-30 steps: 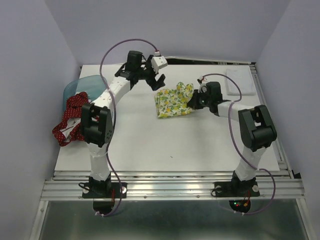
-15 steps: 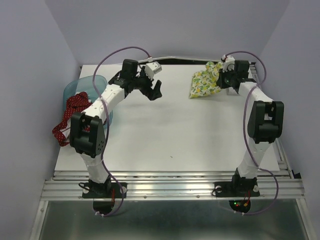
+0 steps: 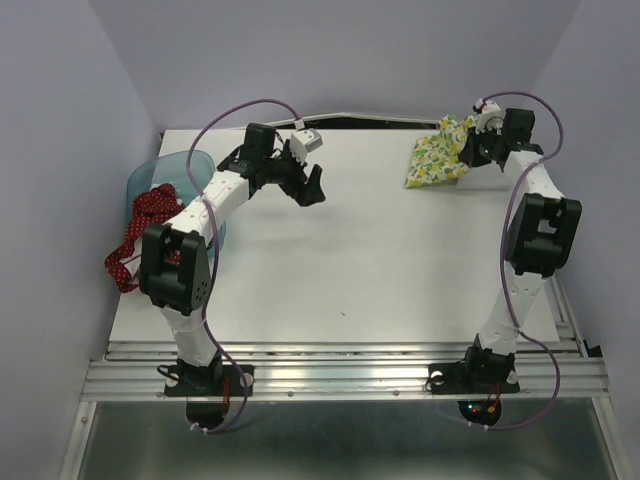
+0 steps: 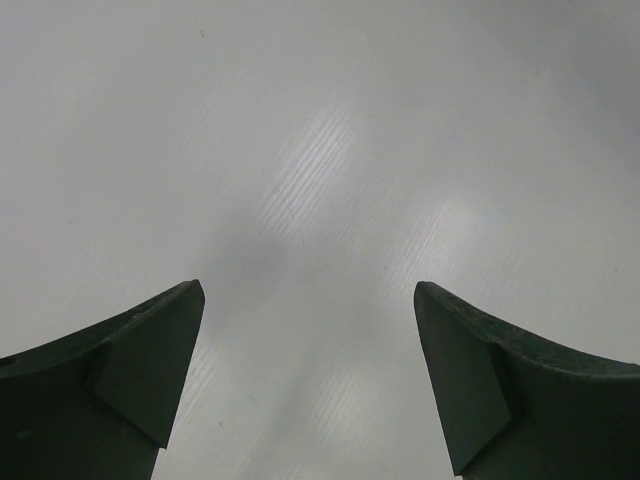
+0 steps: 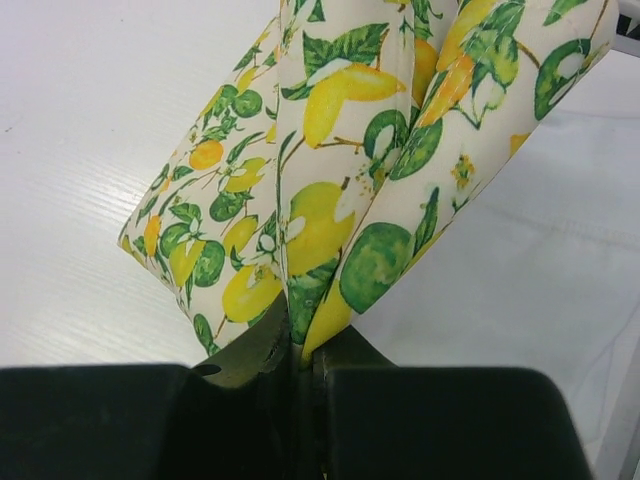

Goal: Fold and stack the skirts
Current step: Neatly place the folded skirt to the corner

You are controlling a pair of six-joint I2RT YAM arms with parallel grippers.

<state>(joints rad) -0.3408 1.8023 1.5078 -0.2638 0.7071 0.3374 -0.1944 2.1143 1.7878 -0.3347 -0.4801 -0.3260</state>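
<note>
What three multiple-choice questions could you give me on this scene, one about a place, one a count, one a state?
1. Where is the red dotted skirt? A. the table's middle. B. the far right corner. C. spilling from the blue bin at the left edge.
2. How many skirts show? A. one. B. two. C. three.
3. The right fingers are: A. shut on the lemon-print skirt. B. open and empty. C. shut on nothing.
Answers: 1 C, red cloth trails out of the bin; 2 B, only the red and lemon ones show; 3 A, the right wrist view shows the cloth pinched between them.
</note>
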